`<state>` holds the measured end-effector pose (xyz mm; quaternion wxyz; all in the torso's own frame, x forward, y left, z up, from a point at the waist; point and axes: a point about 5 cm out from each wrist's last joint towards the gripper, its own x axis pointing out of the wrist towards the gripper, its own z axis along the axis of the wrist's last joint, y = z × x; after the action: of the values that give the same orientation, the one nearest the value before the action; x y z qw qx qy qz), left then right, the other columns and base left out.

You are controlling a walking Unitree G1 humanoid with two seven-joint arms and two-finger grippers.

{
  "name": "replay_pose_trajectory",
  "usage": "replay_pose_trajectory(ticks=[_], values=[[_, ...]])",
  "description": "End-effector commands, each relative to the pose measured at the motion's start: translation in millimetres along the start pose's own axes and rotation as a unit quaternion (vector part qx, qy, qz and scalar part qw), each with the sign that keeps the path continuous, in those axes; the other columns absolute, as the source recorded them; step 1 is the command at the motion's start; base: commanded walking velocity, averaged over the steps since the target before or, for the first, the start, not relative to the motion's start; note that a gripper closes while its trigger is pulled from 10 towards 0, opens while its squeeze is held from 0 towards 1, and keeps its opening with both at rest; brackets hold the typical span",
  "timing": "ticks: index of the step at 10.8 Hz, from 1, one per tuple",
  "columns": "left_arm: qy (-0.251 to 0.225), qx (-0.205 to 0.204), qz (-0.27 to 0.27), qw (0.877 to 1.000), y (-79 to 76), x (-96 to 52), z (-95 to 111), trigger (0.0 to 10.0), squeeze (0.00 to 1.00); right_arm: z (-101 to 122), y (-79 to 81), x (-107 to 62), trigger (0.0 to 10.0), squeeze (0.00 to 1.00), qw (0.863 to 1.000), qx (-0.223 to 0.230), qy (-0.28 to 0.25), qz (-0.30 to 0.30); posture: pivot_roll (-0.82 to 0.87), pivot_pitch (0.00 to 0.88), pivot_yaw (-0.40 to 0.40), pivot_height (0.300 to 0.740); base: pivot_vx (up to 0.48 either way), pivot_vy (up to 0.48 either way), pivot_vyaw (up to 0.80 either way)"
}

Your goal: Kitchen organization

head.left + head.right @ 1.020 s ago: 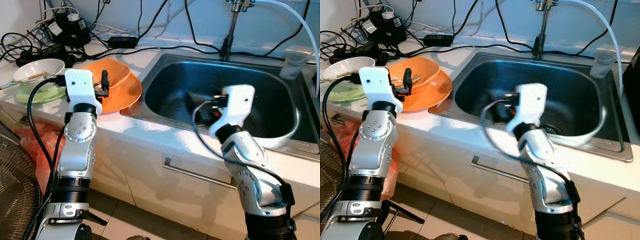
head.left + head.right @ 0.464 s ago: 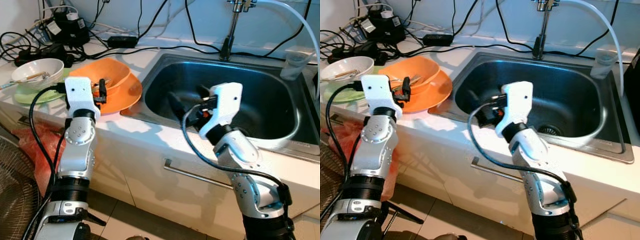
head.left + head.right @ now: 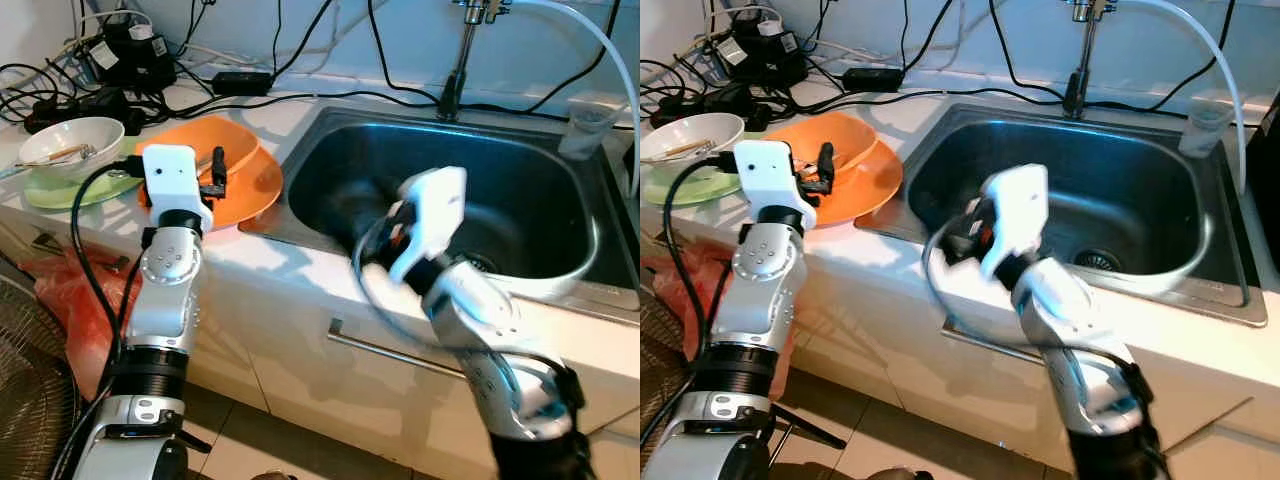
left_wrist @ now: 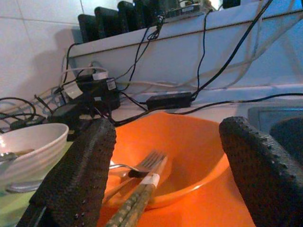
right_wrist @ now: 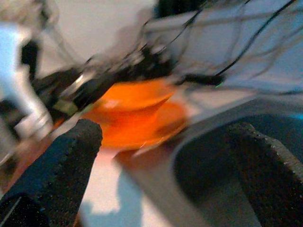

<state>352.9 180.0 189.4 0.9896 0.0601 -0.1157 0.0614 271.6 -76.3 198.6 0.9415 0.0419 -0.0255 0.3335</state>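
While your left gripper gapes before the orange bowl, your right gripper hangs blurred, fingers apart, over the sink.

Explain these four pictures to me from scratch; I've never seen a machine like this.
This is a humanoid robot with two silver arms, each ending in a gripper with black jaws. The two wide pictures come from cameras in its head, looking down at a kitchen counter and steel sink. The two close-ups come from cameras on its wrists, looking out between the jaws.

The left gripper hovers open in front of an orange bowl that sits on an orange plate; a fork and chopsticks lie in the bowl. The right gripper, blurred, is open at the sink's near left edge. Neither holds anything. Further left is a white bowl on a green plate.
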Motion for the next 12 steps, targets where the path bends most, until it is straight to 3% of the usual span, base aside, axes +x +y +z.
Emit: replay_pose_trajectory(ticks=[1,2,8,12], values=[[0.011,-0.005,-0.006,1.000,-0.6,0.1,-3.7,10.0,0.00,-1.2,6.8,-1.3,10.0,0.00,1.000,0.001,0.011,0.028,0.05,0.000,0.047,0.740,0.000,0.000,0.00],[0.019,-0.012,-0.005,1.000,-2.1,-2.2,-8.3,10.0,0.00,-7.4,7.9,-6.1,10.0,0.00,0.998,-0.004,0.034,0.044,0.05,0.000,0.039,0.740,0.000,0.000,0.00],[0.042,-0.017,-0.011,0.999,-9.2,-0.7,-20.0,10.0,0.00,-9.2,6.1,-9.6,10.0,0.00,0.998,-0.026,0.046,0.046,0.04,0.000,0.037,0.740,0.000,0.000,0.00],[0.013,-0.009,0.003,1.000,-1.8,4.8,-8.7,10.0,0.00,-12.1,7.9,-10.7,10.0,0.00,0.997,-0.030,0.049,0.046,0.04,0.000,0.035,0.740,0.000,0.000,0.00]])
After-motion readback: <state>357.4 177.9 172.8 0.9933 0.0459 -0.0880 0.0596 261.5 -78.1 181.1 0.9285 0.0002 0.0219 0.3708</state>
